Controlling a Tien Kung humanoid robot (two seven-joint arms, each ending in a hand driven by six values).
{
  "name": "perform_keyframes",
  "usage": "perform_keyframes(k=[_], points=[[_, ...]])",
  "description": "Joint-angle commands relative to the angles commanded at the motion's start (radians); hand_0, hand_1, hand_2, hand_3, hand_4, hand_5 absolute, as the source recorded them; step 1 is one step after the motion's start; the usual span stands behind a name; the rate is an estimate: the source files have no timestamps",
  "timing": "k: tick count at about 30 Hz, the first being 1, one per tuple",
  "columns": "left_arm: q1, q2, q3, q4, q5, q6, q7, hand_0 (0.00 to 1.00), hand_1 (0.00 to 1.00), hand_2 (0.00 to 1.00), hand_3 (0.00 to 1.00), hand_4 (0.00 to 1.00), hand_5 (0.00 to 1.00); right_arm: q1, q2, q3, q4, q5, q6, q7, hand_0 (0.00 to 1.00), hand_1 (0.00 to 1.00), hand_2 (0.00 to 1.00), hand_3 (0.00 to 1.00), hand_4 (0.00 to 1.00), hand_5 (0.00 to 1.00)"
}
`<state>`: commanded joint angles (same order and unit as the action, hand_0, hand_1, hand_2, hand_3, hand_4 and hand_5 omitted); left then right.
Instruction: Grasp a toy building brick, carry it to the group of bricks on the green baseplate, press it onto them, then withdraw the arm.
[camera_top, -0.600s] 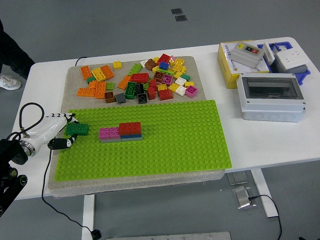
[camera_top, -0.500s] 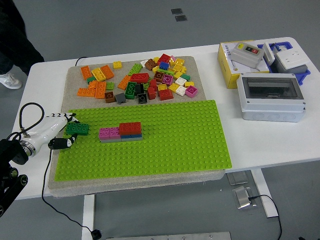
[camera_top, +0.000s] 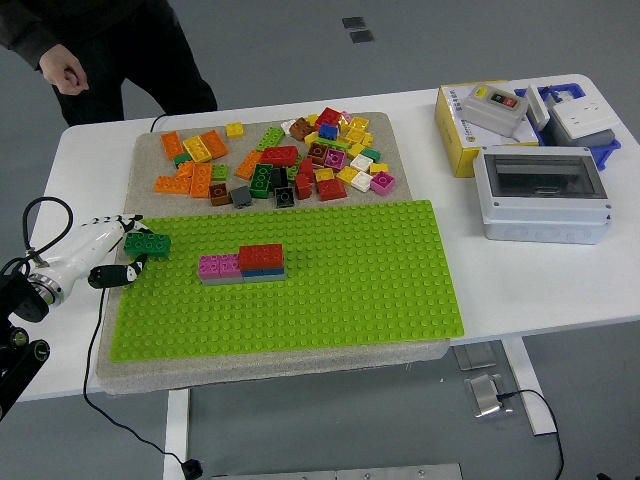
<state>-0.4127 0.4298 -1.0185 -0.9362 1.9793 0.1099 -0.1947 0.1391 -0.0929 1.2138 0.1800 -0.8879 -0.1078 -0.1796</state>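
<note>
My left hand (camera_top: 118, 252), white with black fingertips, is at the left edge of the green baseplate (camera_top: 330, 290). It is shut on a dark green brick (camera_top: 147, 243) and holds it just above the plate's left edge. The group of bricks (camera_top: 242, 264) sits on the plate to the right of it: a pink brick on grey, then a red brick on blue. A gap of plate separates the held brick from the group. The right arm is out of view.
A heap of loose bricks (camera_top: 280, 160) lies on the beige mat behind the plate. A grey enclosure box (camera_top: 542, 194), a yellow box (camera_top: 470, 130) and a blue tray (camera_top: 580, 115) stand at the right. A person (camera_top: 100, 45) stands at the far left corner, hand hanging.
My left hand has drawn back to the left with the dark green brick, away from the group. The person has stepped in at the top left.
</note>
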Motion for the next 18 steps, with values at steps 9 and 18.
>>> perform_keyframes(k=[9, 18], points=[[0.071, 0.018, -0.079, -0.109, -0.048, -0.024, 0.039, 0.941, 0.937, 0.926, 0.538, 0.306, 0.214, -0.004, -0.003, 0.009, 0.0, -0.007, 0.0, 0.0, 0.637, 0.631, 0.649, 0.625, 0.355, 0.757], [0.126, -0.034, -0.09, -0.264, -0.051, -0.052, 0.072, 0.944, 0.941, 0.925, 0.555, 0.348, 0.229, -0.007, -0.006, 0.039, 0.0, -0.036, 0.0, 0.001, 0.637, 0.631, 0.642, 0.622, 0.354, 0.757]])
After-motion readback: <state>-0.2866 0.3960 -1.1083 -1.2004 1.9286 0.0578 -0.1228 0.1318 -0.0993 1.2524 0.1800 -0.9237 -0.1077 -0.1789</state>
